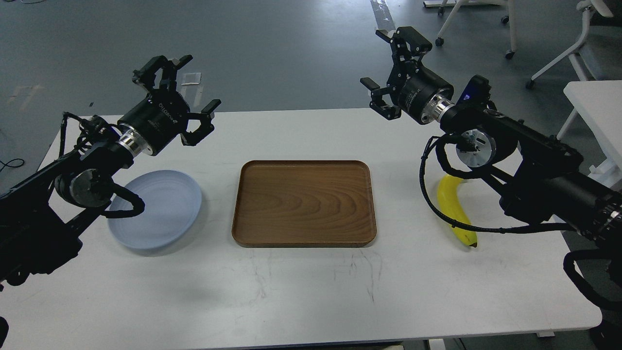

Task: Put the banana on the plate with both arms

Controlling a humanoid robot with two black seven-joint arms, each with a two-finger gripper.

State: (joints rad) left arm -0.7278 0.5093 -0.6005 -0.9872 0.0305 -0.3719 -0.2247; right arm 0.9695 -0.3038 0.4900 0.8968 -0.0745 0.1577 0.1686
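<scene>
A yellow banana (454,209) lies on the white table at the right, its upper end hidden under my right arm and a black cable crossing it. The pale blue-grey plate (163,214) sits at the left, with its left edge covered by my left arm. My left gripper (187,95) hovers open above the table's far edge, up and beyond the plate, with nothing held. My right gripper (388,73) is raised and open near the far edge, well up and left of the banana, also holding nothing.
A rectangular brown wooden tray (303,203) lies in the middle of the white table (301,291), between plate and banana. Office chairs (573,43) and a second white table (597,112) stand on the floor at the far right.
</scene>
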